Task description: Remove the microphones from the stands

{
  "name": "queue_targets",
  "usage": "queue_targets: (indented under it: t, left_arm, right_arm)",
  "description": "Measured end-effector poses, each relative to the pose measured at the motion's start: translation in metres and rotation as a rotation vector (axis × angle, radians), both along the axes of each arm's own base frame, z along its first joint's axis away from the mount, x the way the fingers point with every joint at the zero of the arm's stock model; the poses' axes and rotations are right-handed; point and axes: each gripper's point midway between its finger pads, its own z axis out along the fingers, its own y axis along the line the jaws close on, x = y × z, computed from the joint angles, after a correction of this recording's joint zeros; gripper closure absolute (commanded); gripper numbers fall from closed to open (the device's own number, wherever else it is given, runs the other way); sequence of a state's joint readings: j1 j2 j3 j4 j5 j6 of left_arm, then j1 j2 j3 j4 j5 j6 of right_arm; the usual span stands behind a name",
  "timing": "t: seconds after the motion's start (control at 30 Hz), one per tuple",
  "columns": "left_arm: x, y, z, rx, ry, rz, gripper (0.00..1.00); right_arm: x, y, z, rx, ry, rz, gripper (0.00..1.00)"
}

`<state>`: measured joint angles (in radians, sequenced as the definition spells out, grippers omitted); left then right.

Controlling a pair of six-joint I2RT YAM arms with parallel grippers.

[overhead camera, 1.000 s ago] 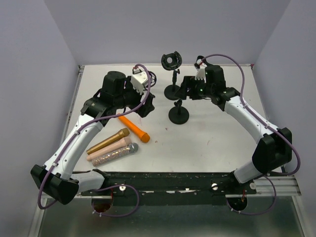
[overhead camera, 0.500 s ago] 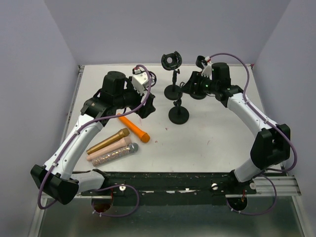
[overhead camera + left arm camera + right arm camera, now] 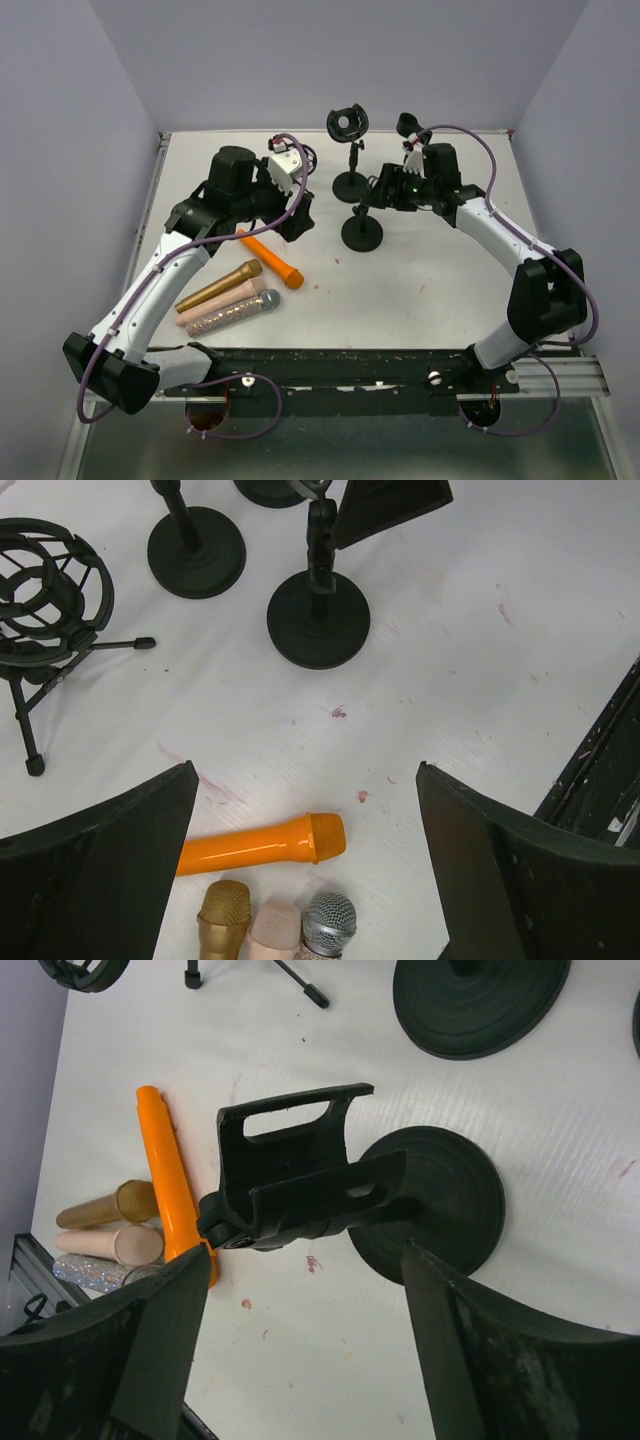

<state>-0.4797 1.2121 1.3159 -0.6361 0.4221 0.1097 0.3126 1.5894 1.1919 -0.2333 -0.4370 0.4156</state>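
An orange microphone [image 3: 271, 260] [image 3: 262, 844] [image 3: 167, 1175] lies flat on the table, left of the nearest black stand [image 3: 361, 232] [image 3: 318, 618] [image 3: 430, 1205]. That stand's clip [image 3: 290, 1170] holds nothing. My right gripper [image 3: 377, 196] [image 3: 306, 1252] hovers open just above and beside the clip, touching nothing. My left gripper [image 3: 298, 208] [image 3: 305, 770] hangs wide open above the table, over the orange microphone's head, with nothing between its fingers.
Gold [image 3: 220, 285], pink [image 3: 226, 299] and glittery silver [image 3: 236, 312] microphones lie side by side at the front left. A second round-based stand [image 3: 350, 182] carries a ring mount [image 3: 347, 123]. A tripod shock mount [image 3: 40, 590] stands behind the left gripper.
My right gripper drew back from the stands, then came forward and down again over the near stand's clip, its jaws narrowing and widening. The left arm and the microphones stayed put.
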Motion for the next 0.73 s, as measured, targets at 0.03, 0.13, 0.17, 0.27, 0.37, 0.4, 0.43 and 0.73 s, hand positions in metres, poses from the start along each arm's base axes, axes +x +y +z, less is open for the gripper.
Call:
queue_targets:
  t: [0.03, 0.13, 0.17, 0.27, 0.37, 0.4, 0.43, 0.73]
  left_arm:
    - [0.001, 0.001, 0.000, 0.001, 0.000, 0.003, 0.02]
    - [0.005, 0.006, 0.000, 0.004, -0.002, 0.024, 0.01]
    - [0.008, 0.010, -0.001, 0.007, -0.001, 0.039, 0.01]
    - [0.019, 0.022, -0.005, 0.020, 0.003, 0.097, 0.01]
    - [0.037, 0.038, -0.013, 0.048, 0.017, 0.184, 0.01]
    - [0.044, 0.043, -0.016, 0.059, 0.021, 0.211, 0.01]
    - [0.051, 0.047, -0.017, 0.070, 0.023, 0.238, 0.01]
    - [0.077, 0.061, 0.025, 0.092, -0.101, 0.321, 0.01]
  right_arm:
    - [-0.001, -0.001, 0.001, -0.011, -0.010, 0.009, 0.09]
    - [-0.005, -0.006, 0.014, -0.054, -0.055, 0.040, 0.03]
    - [-0.006, -0.009, 0.022, -0.074, -0.080, 0.052, 0.02]
    - [-0.012, -0.021, 0.052, -0.138, -0.154, 0.058, 0.00]
    - [-0.013, -0.046, 0.089, -0.225, -0.215, -0.043, 0.00]
    - [-0.014, -0.049, 0.097, -0.230, -0.232, -0.059, 0.00]
    - [-0.012, -0.059, 0.106, -0.258, -0.239, -0.111, 0.00]
    - [0.005, -0.114, 0.143, -0.417, -0.283, -0.403, 0.00]
